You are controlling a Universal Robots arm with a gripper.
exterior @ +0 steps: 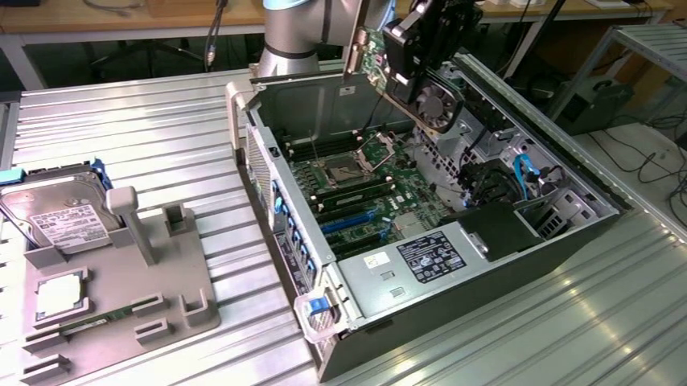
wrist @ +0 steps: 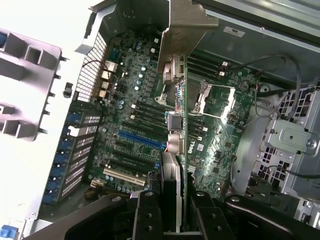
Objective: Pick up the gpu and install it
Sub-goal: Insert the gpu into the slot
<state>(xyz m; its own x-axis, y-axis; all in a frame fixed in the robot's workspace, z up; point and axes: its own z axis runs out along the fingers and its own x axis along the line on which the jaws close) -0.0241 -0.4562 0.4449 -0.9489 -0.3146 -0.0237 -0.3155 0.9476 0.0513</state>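
My gripper [exterior: 417, 56] is shut on the gpu [exterior: 429, 96] and holds it in the air above the far end of the open computer case [exterior: 355, 314]. The card is tilted, with its black cooler and fan facing the exterior camera and its green board behind. In the wrist view the gpu [wrist: 176, 135] is seen edge-on between my fingers [wrist: 147, 217]. Its silver bracket [wrist: 186, 25] is at the end away from them. Below it lie the motherboard [wrist: 125, 110] and a blue expansion slot [wrist: 141, 139]; the card is well clear of both.
A grey fixture tray [exterior: 161, 281] at the exterior view's left holds a silver hard drive [exterior: 59, 213], a processor [exterior: 59, 293] and a green memory stick [exterior: 92, 322]. The case stands on a ribbed metal table [exterior: 140, 129]. Cables and a drive cage [exterior: 536, 193] crowd the case's right side.
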